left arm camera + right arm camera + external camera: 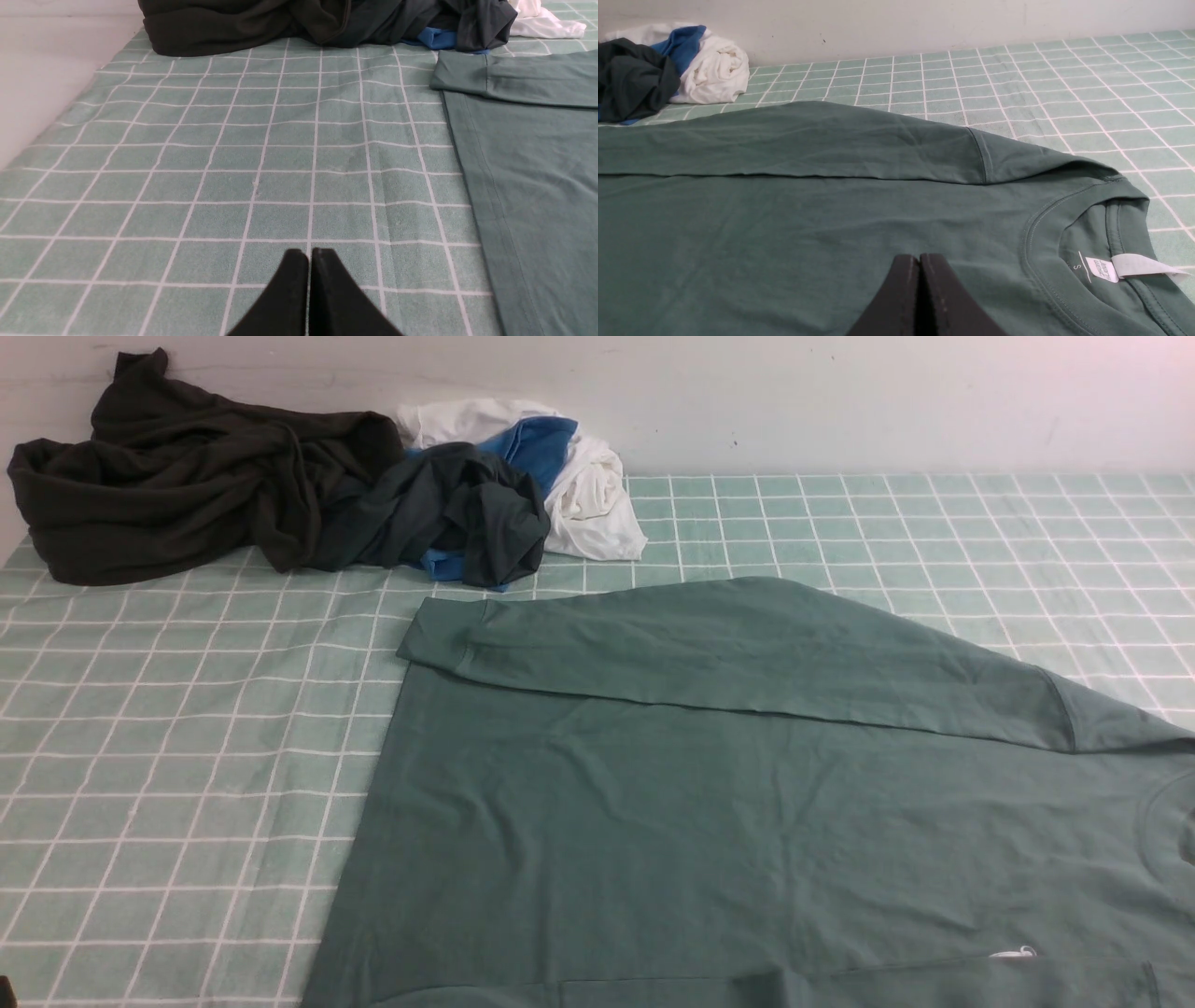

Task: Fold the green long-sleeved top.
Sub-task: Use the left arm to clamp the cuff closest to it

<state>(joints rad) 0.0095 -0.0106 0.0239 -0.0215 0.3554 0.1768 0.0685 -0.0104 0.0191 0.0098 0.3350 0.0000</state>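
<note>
Closed and empty: left gripper (308, 255) and right gripper (919, 259). A clumsy grab could undo the 2 folded sleeves (728, 649) of the green top (653, 812), lower right.

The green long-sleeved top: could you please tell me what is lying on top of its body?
Its own sleeves lie folded across the far and near parts of the green long-sleeved top, cuffs toward the robot's left. The fabric beneath those sleeves is covered and cannot be seen.
</note>
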